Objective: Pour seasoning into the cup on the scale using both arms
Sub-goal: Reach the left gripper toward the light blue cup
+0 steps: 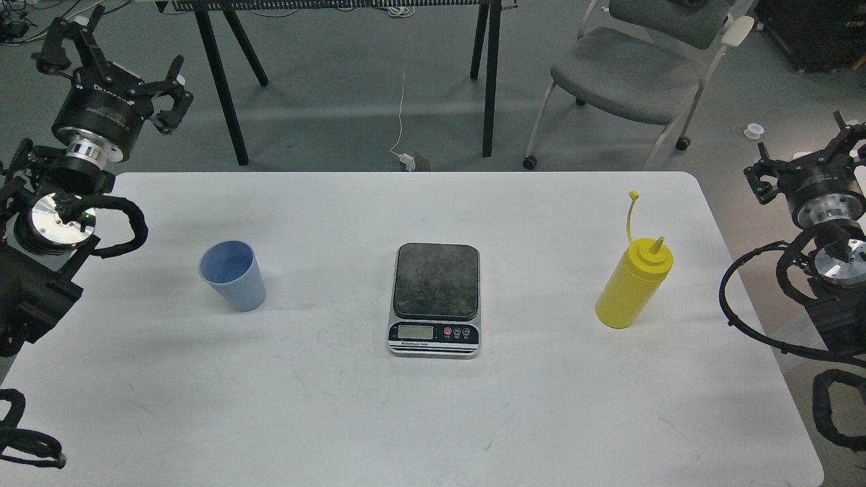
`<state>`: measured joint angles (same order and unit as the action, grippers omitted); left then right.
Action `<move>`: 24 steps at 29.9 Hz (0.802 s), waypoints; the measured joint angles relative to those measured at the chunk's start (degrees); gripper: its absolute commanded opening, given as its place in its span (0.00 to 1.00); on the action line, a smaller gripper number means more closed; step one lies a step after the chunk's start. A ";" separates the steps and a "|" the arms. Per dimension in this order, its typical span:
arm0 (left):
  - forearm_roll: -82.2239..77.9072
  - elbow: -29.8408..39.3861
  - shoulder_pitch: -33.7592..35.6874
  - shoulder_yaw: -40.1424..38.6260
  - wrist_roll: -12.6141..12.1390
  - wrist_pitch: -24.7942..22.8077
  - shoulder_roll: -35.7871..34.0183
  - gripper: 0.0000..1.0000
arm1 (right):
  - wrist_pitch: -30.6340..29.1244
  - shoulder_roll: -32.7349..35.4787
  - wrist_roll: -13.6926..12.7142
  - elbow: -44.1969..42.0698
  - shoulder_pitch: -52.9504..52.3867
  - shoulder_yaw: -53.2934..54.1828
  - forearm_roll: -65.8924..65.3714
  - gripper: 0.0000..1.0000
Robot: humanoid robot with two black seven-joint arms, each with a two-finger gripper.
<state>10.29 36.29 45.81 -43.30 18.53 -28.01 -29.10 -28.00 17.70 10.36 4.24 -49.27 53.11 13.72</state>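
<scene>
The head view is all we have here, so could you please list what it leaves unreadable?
- Scale: display digits and button labels too small to read.
- Right gripper: partly cut off by the frame's right edge.
- Seasoning bottle: opaque, fill level hidden.
- Chair: top cropped.

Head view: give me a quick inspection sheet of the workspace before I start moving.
Surface: white table, faint scuffs.
Job's things: blue cup upright, left; kitchen scale centre, plate bare; yellow squeeze bottle upright, right, cap off on its strap.
Clutter: nothing seen.
Grippers: left tool open, empty, off the table's left corner; right tool off the right edge, also open, empty.
Cables: black looms on both arms; white cord on the floor.
Surroundings: grey chair, black table legs.
</scene>
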 measured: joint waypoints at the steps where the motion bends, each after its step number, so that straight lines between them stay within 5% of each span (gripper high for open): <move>1: 0.17 -0.01 0.00 0.00 0.00 0.00 0.00 1.00 | 0.00 -0.01 -0.05 0.23 0.09 0.00 0.00 1.00; 14: -2.58 4.08 0.32 2.81 -0.88 0.01 -4.10 0.98 | 0.00 0.40 -0.09 1.58 -0.23 -0.19 0.00 1.00; 24: -38.78 16.37 1.24 4.60 0.16 -0.01 -13.16 0.94 | 0.00 1.98 -0.07 3.02 -0.18 -0.37 0.00 1.00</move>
<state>-28.50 52.65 47.05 -38.70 18.69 -28.01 -42.26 -28.00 19.68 10.29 7.26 -49.45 52.74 13.72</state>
